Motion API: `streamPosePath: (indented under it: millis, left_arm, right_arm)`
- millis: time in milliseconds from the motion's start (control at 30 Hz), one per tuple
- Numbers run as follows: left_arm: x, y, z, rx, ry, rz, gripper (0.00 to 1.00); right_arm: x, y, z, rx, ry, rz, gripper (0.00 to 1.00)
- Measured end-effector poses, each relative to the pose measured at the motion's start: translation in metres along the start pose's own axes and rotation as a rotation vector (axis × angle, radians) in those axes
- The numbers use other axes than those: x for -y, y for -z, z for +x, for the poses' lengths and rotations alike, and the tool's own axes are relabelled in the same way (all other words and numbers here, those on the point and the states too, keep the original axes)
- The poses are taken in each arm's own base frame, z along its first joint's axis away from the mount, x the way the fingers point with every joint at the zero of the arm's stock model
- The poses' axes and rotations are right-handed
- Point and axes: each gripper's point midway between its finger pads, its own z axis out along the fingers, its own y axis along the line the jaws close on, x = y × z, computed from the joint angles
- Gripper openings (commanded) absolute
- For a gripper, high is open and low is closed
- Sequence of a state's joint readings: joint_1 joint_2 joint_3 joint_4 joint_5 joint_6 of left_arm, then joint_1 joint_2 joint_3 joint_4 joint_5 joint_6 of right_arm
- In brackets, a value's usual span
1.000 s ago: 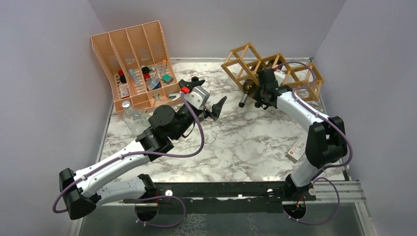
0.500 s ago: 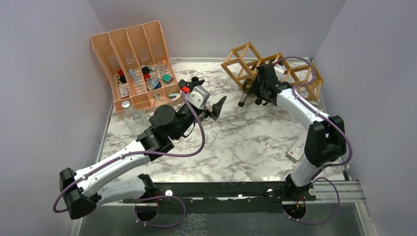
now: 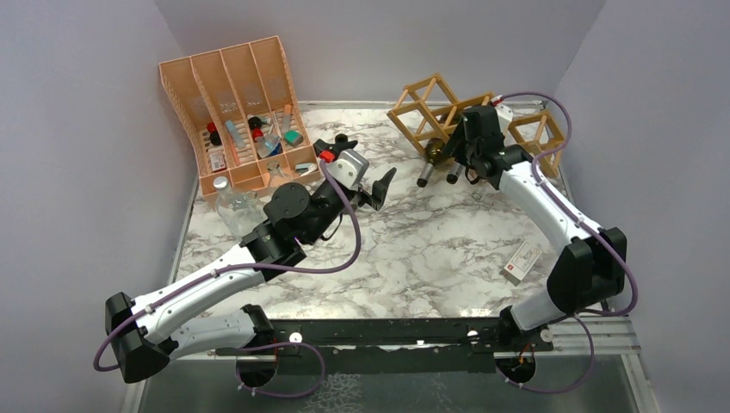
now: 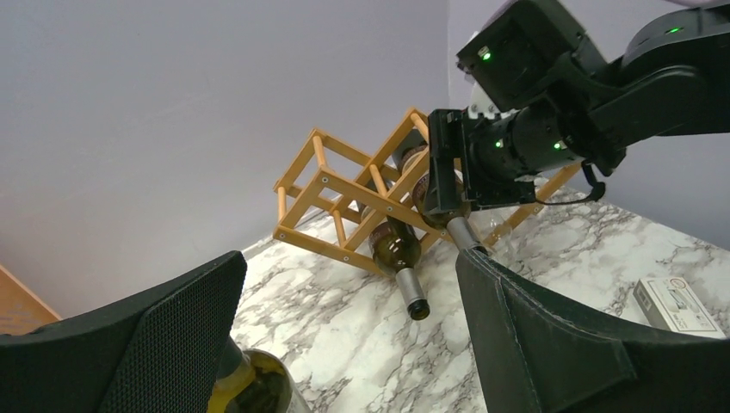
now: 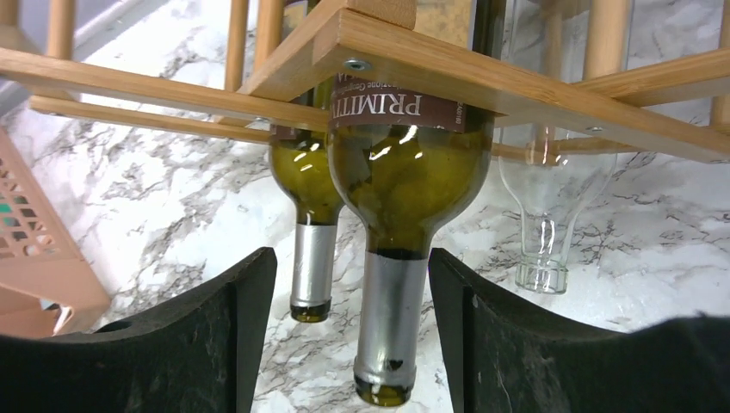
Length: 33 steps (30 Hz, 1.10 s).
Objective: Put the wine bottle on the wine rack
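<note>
Your right gripper (image 5: 349,284) has its jaws parted around the silver-foiled neck of the dark green glass wine bottle (image 5: 392,172). One black finger is clear of the neck and the other is just beside it; whether that one touches, you cannot tell. The bottle's body lies through a cell of the light wooden stick-frame wine rack (image 5: 482,69), neck sloping down toward the white marble-patterned table (image 3: 430,249). A second green bottle (image 5: 301,172) rests just beside it in the rack, and a clear glass bottle (image 5: 551,172) hangs on the other side. The rack stands at the far right of the table. Your left gripper (image 4: 349,267) is spread wide with nothing in it, above the middle of the table. An orange-pink slotted plastic organiser (image 3: 228,95) stands at the far left.
</note>
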<state>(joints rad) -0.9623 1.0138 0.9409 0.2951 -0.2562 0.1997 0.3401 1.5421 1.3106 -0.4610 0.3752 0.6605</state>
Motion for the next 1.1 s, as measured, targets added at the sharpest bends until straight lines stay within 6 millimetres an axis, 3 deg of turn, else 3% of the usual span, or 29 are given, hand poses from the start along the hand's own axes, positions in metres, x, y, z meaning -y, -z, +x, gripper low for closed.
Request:
streamPosePath:
  millis: [233,433,567,733,867,1100]
  left_arm:
    - [-0.007,0.001,0.004,-0.048,0.032,-0.045,0.99]
    - [-0.028,0.005,-0.022,-0.029,0.094,-0.150,0.99]
    - [-0.039,0.012,-0.024,-0.033,0.110,-0.203,0.99]
    - [-0.051,0.025,-0.032,-0.023,0.143,-0.257,0.99]
    - [-0.063,0.040,-0.046,0.019,0.175,-0.296,0.99]
    - [-0.081,0.061,-0.060,0.064,0.204,-0.366,0.99]
  right_arm:
    - [-0.005,0.032,-0.009,0.022,0.041,-0.102,0.67]
    - [-0.019,0.079,-0.004,0.020,0.119,-0.325,0.67]
    - [-0.037,0.105,-0.008,0.033,0.167,-0.477,0.67]
    - [-0.063,0.123,0.000,0.018,0.219,-0.624,0.68]
    - [-0.096,0.139,0.022,-0.009,0.287,-0.724,0.68]
    - [-0.177,0.154,0.064,-0.041,0.429,-0.861,0.68]
